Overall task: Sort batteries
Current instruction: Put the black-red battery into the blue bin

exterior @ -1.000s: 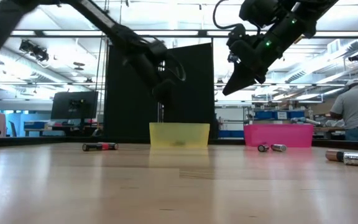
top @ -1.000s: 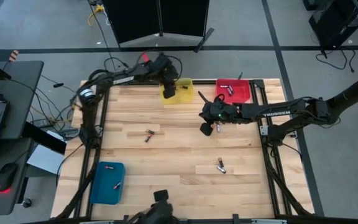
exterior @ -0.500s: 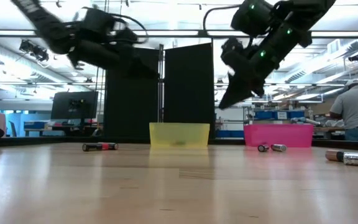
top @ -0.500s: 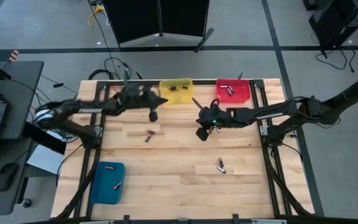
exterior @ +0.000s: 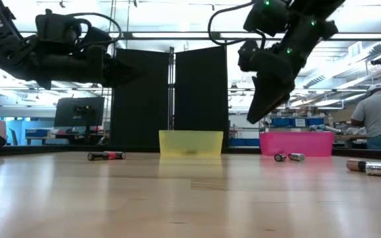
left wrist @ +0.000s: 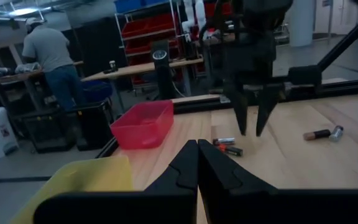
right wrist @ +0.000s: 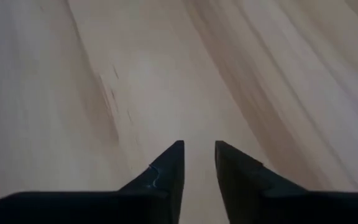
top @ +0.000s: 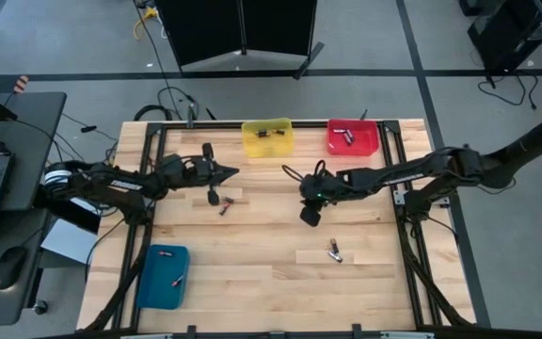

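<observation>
Jaws on the left gripper (left wrist: 197, 163) are pressed together, right gripper (right wrist: 199, 163) spread and empty; it could miss the batteries (top: 333, 250) entirely.

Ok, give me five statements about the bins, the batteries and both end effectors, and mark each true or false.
1. The yellow bin sits beside the red bin along the table's far edge. True.
2. The blue bin holds no battery. False: one lies in it.
3. The left end effector is shut and holds nothing. True.
4. The right end effector grips a battery. False: its fingers stand apart with nothing between them.
5. Two batteries lie on the wood near the left end effector. True.
</observation>
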